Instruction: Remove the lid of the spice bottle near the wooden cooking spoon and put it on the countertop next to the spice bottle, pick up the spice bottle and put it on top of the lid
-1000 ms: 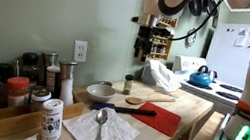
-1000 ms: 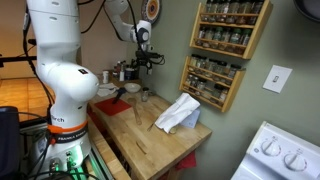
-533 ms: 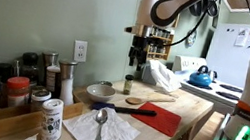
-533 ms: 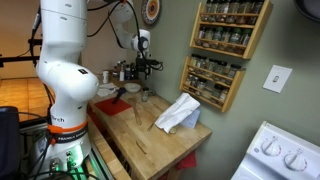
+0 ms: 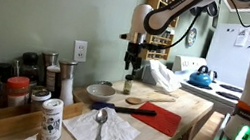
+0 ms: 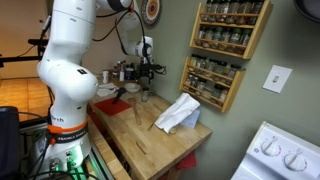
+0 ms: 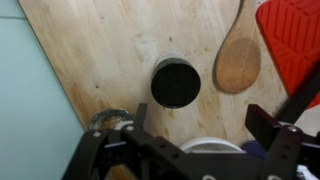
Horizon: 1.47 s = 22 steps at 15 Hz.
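The spice bottle [image 5: 128, 86], a small glass jar with its dark lid [image 5: 130, 78] on, stands on the countertop [image 5: 185, 108] beside the bowl of the wooden cooking spoon [image 5: 141, 103]. My gripper [image 5: 131, 67] hangs just above the bottle, open and empty. In the wrist view the lid [image 7: 176, 82] shows from above as a dark disc, ahead of the gripper [image 7: 197, 135], whose jaws are spread wide. The spoon's oval bowl [image 7: 238, 62] lies to the right of it. In an exterior view the gripper [image 6: 143, 78] sits over the bottle [image 6: 143, 97].
A grey bowl [image 5: 100, 92] stands left of the bottle. A red mat [image 5: 163, 119] lies near the spoon. A white cloth [image 5: 161, 76], a blue kettle [image 5: 201, 78], a white canister [image 5: 51, 121], a metal spoon [image 5: 101, 127] on a napkin and red-capped jars [image 5: 17, 91] are around.
My gripper has moved left and down from high near the spice rack to just above the spice bottle. The bottle and spoon have not moved.
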Each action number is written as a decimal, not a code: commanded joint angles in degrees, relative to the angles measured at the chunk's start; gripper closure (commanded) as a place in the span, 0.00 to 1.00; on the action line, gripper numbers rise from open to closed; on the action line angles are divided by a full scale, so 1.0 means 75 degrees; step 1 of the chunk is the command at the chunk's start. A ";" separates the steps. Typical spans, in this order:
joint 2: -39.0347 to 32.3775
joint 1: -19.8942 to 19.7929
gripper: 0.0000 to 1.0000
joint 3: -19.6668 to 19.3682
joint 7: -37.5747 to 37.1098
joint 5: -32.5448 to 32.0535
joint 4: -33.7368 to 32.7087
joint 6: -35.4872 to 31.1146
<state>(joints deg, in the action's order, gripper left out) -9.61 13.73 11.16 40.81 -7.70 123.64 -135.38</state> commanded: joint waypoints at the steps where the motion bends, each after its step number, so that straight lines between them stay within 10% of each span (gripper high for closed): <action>1: -0.0323 -0.0160 0.00 0.0123 0.0034 -0.0208 -0.0118 -0.0290; 22: -0.0560 -0.0357 0.11 0.0094 -0.0090 -0.0368 0.0028 -0.0728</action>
<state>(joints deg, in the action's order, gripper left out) -13.79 11.97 11.20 40.79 -9.29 123.07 -139.13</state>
